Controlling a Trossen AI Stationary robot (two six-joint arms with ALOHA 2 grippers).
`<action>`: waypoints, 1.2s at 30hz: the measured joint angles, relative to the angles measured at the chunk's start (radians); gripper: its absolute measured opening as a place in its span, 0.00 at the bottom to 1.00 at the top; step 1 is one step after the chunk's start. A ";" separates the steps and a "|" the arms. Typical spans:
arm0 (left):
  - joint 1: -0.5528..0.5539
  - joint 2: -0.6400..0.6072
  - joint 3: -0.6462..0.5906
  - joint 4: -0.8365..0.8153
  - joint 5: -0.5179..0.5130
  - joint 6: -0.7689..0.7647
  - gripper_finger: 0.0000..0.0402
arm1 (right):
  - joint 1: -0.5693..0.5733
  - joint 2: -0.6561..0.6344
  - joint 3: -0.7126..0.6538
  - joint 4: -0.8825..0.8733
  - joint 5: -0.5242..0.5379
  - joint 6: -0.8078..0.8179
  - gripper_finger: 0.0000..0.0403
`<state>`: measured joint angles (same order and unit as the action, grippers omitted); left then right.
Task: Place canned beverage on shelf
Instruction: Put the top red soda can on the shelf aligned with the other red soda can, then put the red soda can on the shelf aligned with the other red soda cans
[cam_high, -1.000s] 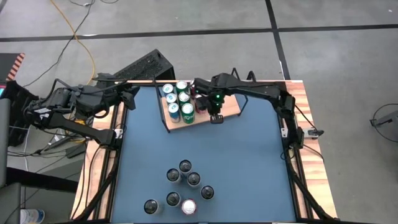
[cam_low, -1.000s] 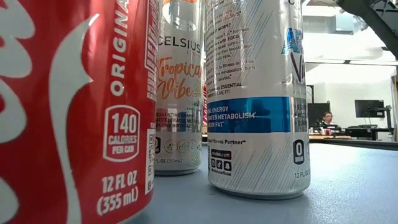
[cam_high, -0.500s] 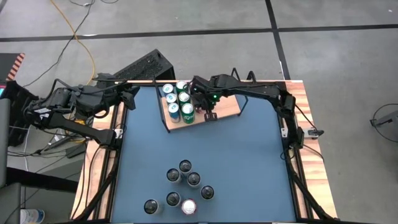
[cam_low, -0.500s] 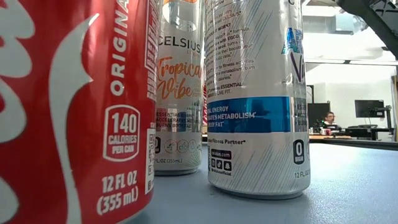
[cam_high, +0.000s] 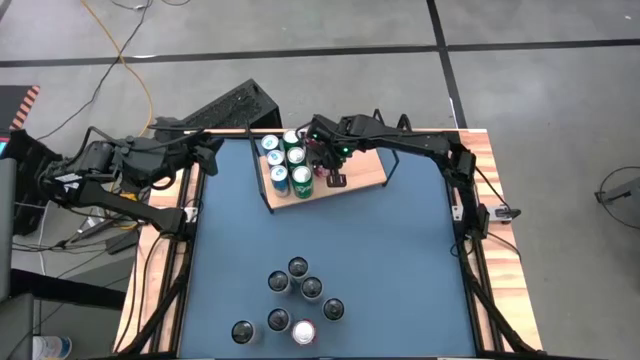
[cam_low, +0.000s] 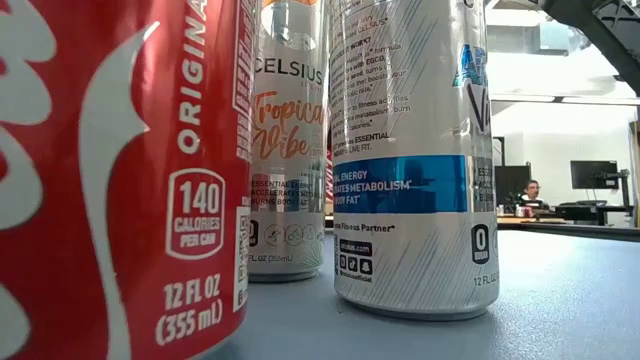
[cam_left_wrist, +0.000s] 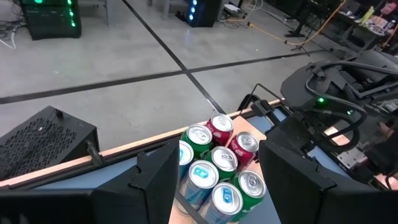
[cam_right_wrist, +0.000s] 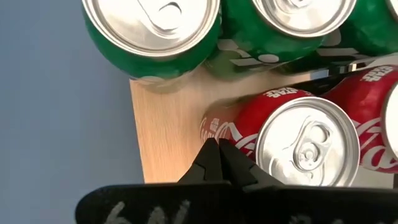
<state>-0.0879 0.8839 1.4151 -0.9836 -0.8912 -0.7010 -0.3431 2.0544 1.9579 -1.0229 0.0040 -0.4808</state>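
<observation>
The blue surface carries the shelf at its far edge, cans packed on its left half. The right pincer, closed and empty, sits beside the red can (a careless sideways move could topple it). The left pincer waits, parted.

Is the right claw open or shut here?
Shut: the right claw shows its two dark tips pressed together, holding nothing, beside a red can standing on the shelf.

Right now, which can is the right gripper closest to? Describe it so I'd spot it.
Find the wooden shelf at the table's far edge. Cans crowd its left end; the red cola can stands beside the shut right gripper, next to the green cans.
</observation>
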 joint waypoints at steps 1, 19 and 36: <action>0.000 0.000 0.000 0.000 -0.007 0.000 0.51 | 0.000 0.000 0.000 0.002 0.000 -0.003 0.00; 0.000 0.000 0.000 0.002 0.053 0.012 0.51 | 0.076 -0.029 0.161 -0.245 -0.003 -0.044 0.00; 0.000 0.114 0.000 0.065 0.406 0.219 0.51 | 0.441 -0.296 0.372 -0.514 0.069 0.367 0.06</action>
<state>-0.0883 0.9983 1.4155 -0.9190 -0.4855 -0.4824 0.0974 1.7582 2.3304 -1.5364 0.0731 -0.1139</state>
